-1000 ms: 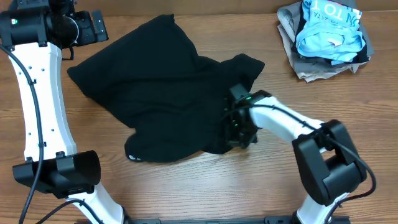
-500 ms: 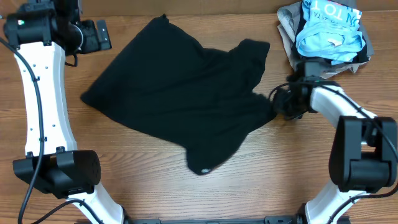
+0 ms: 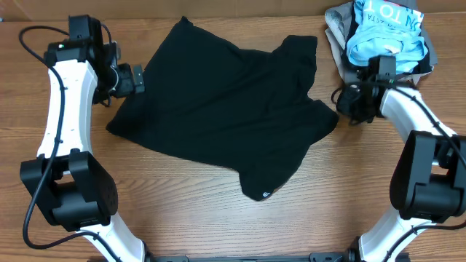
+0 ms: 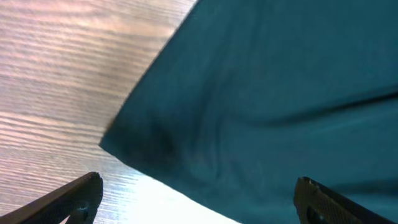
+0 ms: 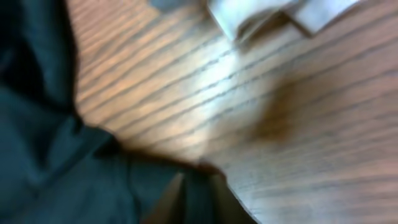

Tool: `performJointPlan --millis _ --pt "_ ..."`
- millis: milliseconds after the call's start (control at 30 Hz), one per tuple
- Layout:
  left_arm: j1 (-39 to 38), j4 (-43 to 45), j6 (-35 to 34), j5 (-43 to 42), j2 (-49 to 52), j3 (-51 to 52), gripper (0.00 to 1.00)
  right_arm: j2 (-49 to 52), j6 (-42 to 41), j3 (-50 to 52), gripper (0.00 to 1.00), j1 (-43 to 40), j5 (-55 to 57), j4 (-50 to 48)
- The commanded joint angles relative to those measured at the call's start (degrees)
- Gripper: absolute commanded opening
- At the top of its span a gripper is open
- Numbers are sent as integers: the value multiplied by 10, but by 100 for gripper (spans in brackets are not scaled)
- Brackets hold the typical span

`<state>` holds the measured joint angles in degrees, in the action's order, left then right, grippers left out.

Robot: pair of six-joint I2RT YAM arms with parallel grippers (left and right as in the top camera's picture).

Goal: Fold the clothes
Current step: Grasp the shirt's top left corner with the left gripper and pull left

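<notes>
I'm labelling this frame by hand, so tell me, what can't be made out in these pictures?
Right gripper: whether it grips the black T-shirt; tiny and dark overhead, blurred in the right wrist view.
White mark near the shirt's lower corner: too small overhead to read.
Light blue garment: lettering cut off by the overhead's top edge.
Left gripper: only fingertips show, at the left wrist view's bottom edge.

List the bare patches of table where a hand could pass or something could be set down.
Free: the wide near strip of table below the black T-shirt. Crowded: the far right corner, around the garment pile.
</notes>
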<state>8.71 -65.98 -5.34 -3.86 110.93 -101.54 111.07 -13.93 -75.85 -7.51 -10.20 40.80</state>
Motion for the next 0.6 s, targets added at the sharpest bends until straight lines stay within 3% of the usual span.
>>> performJointPlan --millis 0,100,233,367,433,567 --pt "-1 12 35 14 3 3 100 -27 9 -61 28 0 -18 38" --pt "-2 45 82 4 4 5 100 -64 9 -96 42 1 -56 92" --pt "-5 144 189 -84 8 23 100 -116 21 -107 59 5 -64 132" --pt "-21 251 247 -135 42 31 99 -145 32 -107 66 10 -64 157" --pt "-38 289 318 -157 68 31 98 -146 33 -107 68 11 -64 163" --pt "-75 351 400 -135 132 31 100 -146 33 -106 70 11 -64 170"
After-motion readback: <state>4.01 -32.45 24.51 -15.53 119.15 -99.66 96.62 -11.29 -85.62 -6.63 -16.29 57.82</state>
